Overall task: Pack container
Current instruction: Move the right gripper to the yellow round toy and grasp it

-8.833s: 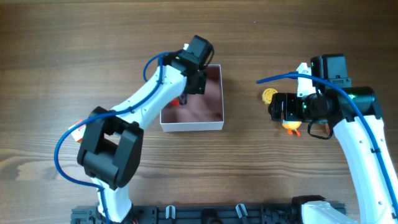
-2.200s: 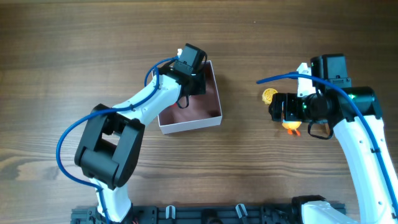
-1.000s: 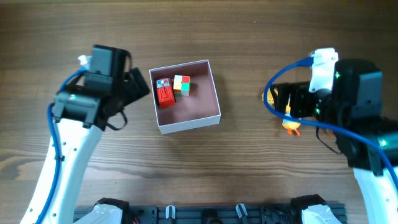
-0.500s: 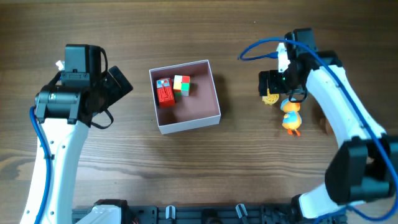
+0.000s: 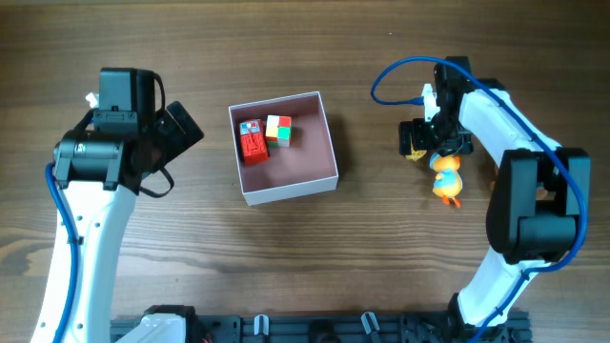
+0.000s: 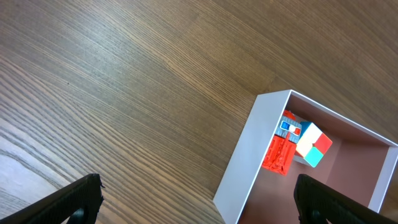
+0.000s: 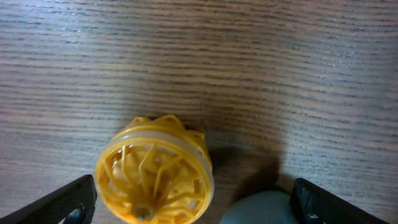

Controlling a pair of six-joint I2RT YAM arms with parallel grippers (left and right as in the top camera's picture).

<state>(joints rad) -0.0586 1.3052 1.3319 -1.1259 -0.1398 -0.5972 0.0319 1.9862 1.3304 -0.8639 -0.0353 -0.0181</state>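
Left gripper point(image 5: 184, 133) hangs splayed wide, empty, left of the container point(image 5: 291, 191), which holds a red block point(image 5: 253, 143) with an unreadable label and a colour cube point(image 5: 278, 131); right gripper point(image 5: 416, 141), equally splayed, hovers over a yellow lattice ball point(image 7: 153, 168).

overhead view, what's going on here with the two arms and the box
Two robot arms are packing small toys into the container. A red block toy and a colour cube already lie inside it. The left gripper is off to the container's left, jaws open and empty. The right gripper hangs over a yellow cage ball on the table, jaws open on either side, not closed on it. An orange and yellow toy lies next to it, not yet packed.
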